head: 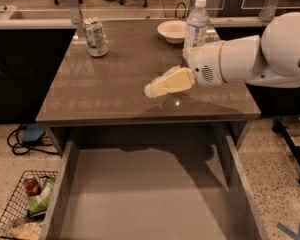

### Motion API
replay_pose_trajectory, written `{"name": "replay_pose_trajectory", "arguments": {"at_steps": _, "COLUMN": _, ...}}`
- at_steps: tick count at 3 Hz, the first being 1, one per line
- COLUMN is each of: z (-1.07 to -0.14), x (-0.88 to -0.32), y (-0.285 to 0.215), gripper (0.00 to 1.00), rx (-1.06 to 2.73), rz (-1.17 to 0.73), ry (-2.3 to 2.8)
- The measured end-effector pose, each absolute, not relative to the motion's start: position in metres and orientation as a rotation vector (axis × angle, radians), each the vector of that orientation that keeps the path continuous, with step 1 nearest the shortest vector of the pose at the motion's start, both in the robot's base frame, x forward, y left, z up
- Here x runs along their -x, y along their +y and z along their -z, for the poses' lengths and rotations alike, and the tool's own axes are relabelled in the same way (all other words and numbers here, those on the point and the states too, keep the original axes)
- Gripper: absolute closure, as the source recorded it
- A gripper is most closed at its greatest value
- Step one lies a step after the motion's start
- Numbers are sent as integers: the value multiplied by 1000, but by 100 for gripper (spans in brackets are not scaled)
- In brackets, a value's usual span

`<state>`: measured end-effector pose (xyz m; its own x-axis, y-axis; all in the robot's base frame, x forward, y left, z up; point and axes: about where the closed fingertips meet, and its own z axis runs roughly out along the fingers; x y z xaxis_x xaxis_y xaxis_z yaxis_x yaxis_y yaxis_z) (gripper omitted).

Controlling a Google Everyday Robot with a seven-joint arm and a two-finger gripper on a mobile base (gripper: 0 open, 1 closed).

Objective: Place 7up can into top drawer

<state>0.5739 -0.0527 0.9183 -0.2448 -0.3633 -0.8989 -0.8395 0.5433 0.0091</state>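
The 7up can (95, 37), white and green with a silver top, stands upright at the back left of the grey-brown tabletop (105, 91). The top drawer (145, 194) is pulled open below the table's front edge and nothing lies in it. My gripper (157, 87), with cream fingers, reaches in from the right on a white arm (245, 59) and hovers over the middle right of the tabletop, pointing left toward the can and well apart from it. It holds nothing.
A clear water bottle (196, 26) and a white bowl (174, 31) stand at the back right of the table. A wire basket (22, 209) with packets sits on the floor at the left. Office chairs stand behind.
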Motion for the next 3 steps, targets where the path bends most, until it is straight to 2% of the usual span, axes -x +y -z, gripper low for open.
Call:
{"name": "replay_pose_trajectory", "arguments": {"at_steps": 1, "z": -939, "x": -588, "y": -26, "gripper": 0, "rx": 944, "rz": -632, "ry": 1737}}
{"name": "replay_pose_trajectory", "arguments": {"at_steps": 2, "z": -939, "x": -588, "y": -26, "gripper": 0, "rx": 944, "rz": -632, "ry": 1737}}
{"name": "replay_pose_trajectory", "arguments": {"at_steps": 3, "z": -939, "x": -632, "y": -19, "gripper": 0, "rx": 903, "rz": -578, "ry": 1731}}
